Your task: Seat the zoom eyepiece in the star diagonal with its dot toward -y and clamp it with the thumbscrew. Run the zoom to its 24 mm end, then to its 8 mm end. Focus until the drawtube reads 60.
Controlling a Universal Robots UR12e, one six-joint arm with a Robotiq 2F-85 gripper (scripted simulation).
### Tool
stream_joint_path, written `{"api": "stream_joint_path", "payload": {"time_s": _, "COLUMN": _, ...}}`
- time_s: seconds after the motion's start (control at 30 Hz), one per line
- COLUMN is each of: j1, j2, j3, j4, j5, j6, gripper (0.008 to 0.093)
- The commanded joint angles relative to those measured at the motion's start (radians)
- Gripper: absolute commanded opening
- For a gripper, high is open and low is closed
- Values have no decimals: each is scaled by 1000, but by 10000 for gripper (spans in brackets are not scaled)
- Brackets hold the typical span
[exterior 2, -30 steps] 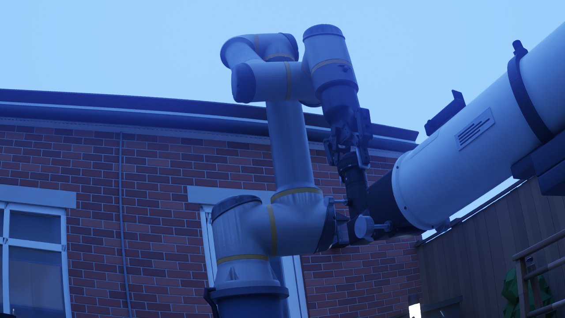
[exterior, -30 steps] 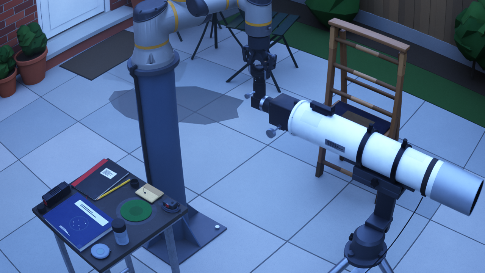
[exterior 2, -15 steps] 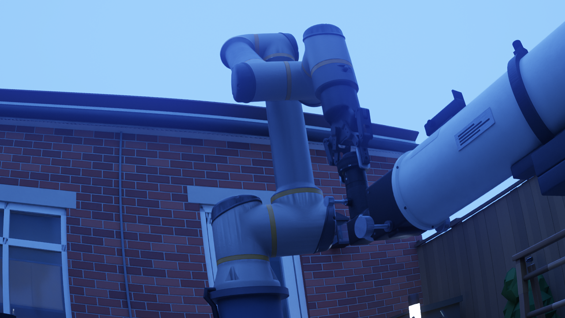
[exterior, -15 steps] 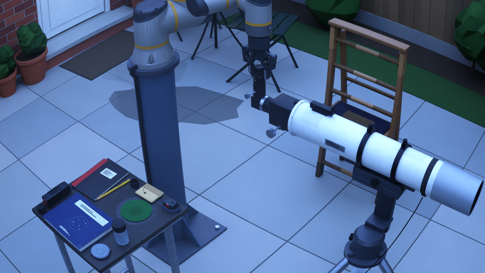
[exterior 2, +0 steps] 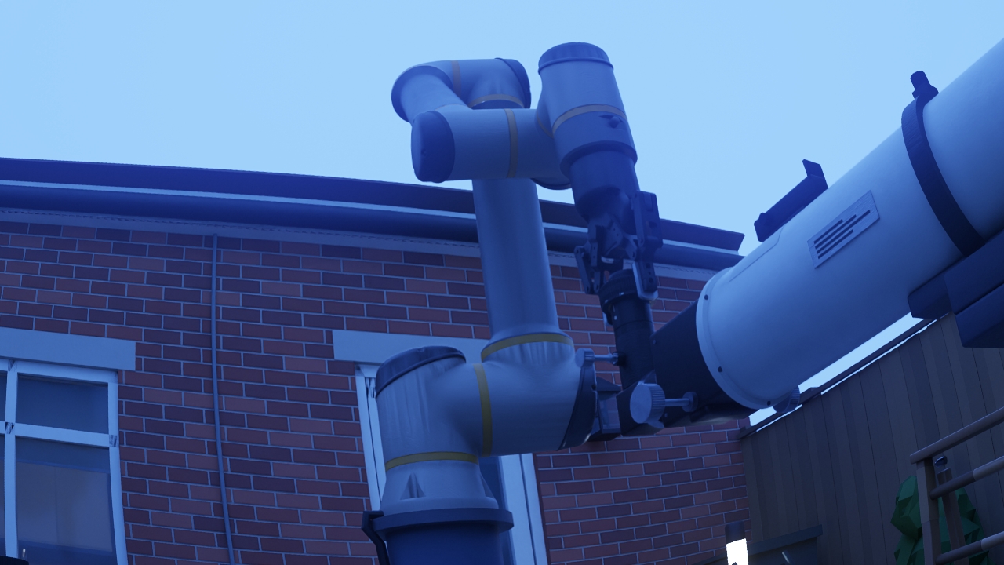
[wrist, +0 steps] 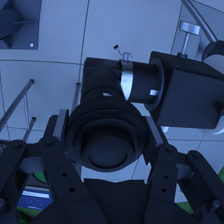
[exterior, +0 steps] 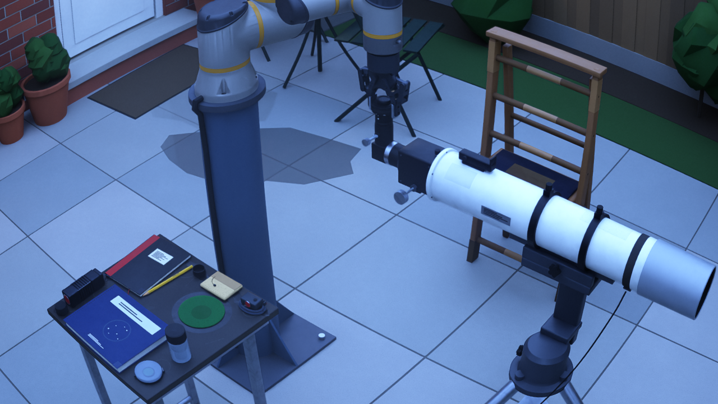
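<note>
My gripper [exterior: 383, 102] [exterior 2: 621, 284] [wrist: 105, 132] points straight down over the rear end of the white telescope [exterior: 562, 223]. The black zoom eyepiece [exterior: 383, 120] [exterior 2: 628, 320] [wrist: 107, 137] stands upright in the star diagonal [exterior: 381, 149] [wrist: 101, 73] and is gripped at its top by my closed fingers. The diagonal's thumbscrew [exterior: 369, 140] [exterior 2: 597, 358] sticks out to the left. The focuser body [exterior: 416, 163] [wrist: 188, 96] sits between diagonal and tube, with its focus knob [exterior: 402, 195] [exterior 2: 647, 403] [wrist: 189, 28] on the near side.
Behind the telescope stands a wooden ladder-like rack [exterior: 540, 130], and folding chairs [exterior: 371, 45] stand behind my arm. The arm's pedestal [exterior: 236, 201] rises left of the telescope. A small table [exterior: 160, 311] in front holds books, a green disc and small items. The telescope's mount [exterior: 552, 346] stands lower right.
</note>
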Motion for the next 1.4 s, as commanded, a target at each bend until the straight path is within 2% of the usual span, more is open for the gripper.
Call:
{"api": "stream_joint_path", "payload": {"time_s": 0.0, "j1": 0, "j2": -1, "j3": -1, "j4": -1, "j5": 0, "j6": 0, "gripper": 235}}
{"api": "stream_joint_path", "payload": {"time_s": 1.07, "j1": 0, "j2": -1, "j3": -1, "j4": -1, "j5": 0, "j6": 0, "gripper": 875}}
{"api": "stream_joint_path", "payload": {"time_s": 1.37, "j1": 0, "j2": -1, "j3": -1, "j4": -1, "j5": 0, "j6": 0, "gripper": 880}}
